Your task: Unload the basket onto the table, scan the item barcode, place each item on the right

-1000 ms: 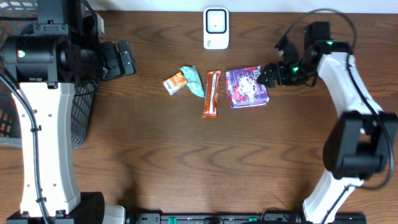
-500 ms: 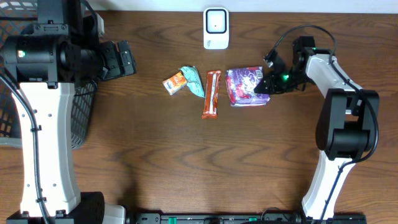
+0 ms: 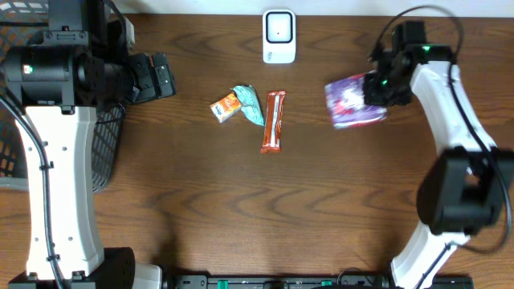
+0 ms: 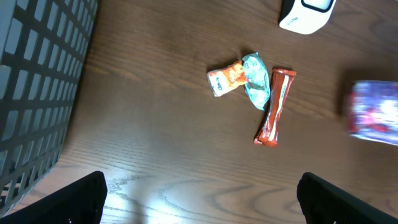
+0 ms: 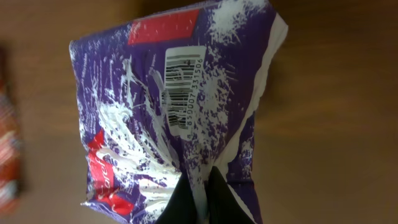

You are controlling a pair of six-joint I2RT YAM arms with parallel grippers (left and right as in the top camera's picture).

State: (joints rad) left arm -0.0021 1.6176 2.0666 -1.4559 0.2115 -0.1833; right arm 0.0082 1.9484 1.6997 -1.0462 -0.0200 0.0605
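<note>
The item is a purple and white packet (image 3: 351, 102) hanging above the table at the right, pinched by its edge in my shut right gripper (image 3: 377, 87). In the right wrist view the packet (image 5: 174, 112) fills the frame, its barcode (image 5: 183, 78) faces the camera, and the right gripper (image 5: 202, 180) clamps a fold of the wrapper. The white scanner (image 3: 279, 36) stands at the table's far edge, left of the packet. My left gripper (image 4: 199, 199) is open and empty, up at the left, near the basket. From there the packet (image 4: 373, 112) looks blurred.
An orange packet (image 3: 226, 106), a teal packet (image 3: 250, 104) and a red-brown bar (image 3: 273, 120) lie together mid-table, in front of the scanner. A dark grey plastic basket (image 3: 104, 152) stands at the left edge, under the left arm.
My right gripper shut on the purple packet, lifted it off the table and carried it right, away from the bar. The left arm has not moved.
</note>
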